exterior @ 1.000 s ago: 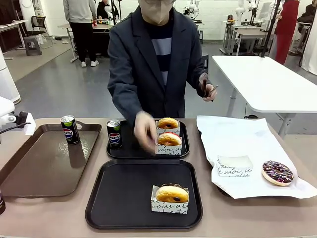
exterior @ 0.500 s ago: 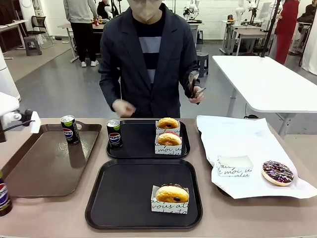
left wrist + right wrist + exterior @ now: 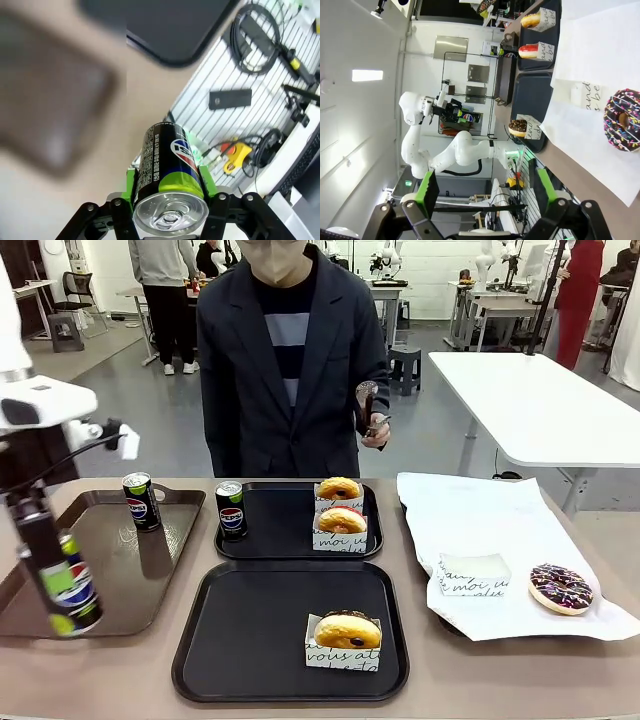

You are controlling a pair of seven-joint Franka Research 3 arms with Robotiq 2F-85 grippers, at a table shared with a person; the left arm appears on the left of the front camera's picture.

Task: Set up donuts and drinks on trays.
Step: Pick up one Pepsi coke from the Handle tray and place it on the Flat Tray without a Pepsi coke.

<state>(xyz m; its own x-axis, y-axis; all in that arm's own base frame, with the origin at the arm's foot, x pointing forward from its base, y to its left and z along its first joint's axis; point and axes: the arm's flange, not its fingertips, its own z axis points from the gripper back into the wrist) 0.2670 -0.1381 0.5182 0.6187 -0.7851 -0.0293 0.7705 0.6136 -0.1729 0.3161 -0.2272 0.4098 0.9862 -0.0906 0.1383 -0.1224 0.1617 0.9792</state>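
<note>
My left gripper [image 3: 38, 540] is shut on a black Pepsi can [image 3: 65, 585], tilted and lifted above the left part of the brown tray [image 3: 110, 570]. In the left wrist view the green pads [image 3: 131, 182] clamp that can [image 3: 170, 175] just under its silver top. The far black tray [image 3: 270, 540] holds a can [image 3: 230, 508] and two sleeved donuts [image 3: 340, 488] [image 3: 342, 520]. The near black tray [image 3: 250, 640] carries one sleeved donut [image 3: 347, 632]. My right gripper [image 3: 486, 190] is open with nothing between its fingers.
Another can [image 3: 140, 500] stands at the back of the brown tray. At the right, white paper [image 3: 500, 530] bears an empty sleeve [image 3: 472, 575] and a chocolate sprinkle donut [image 3: 560, 588]. The person stands behind the table holding tongs [image 3: 368, 405].
My left arm has risen into the picture from the lower left, carrying the can up and right. The person pulled a hand back from the far tray and stood upright.
</note>
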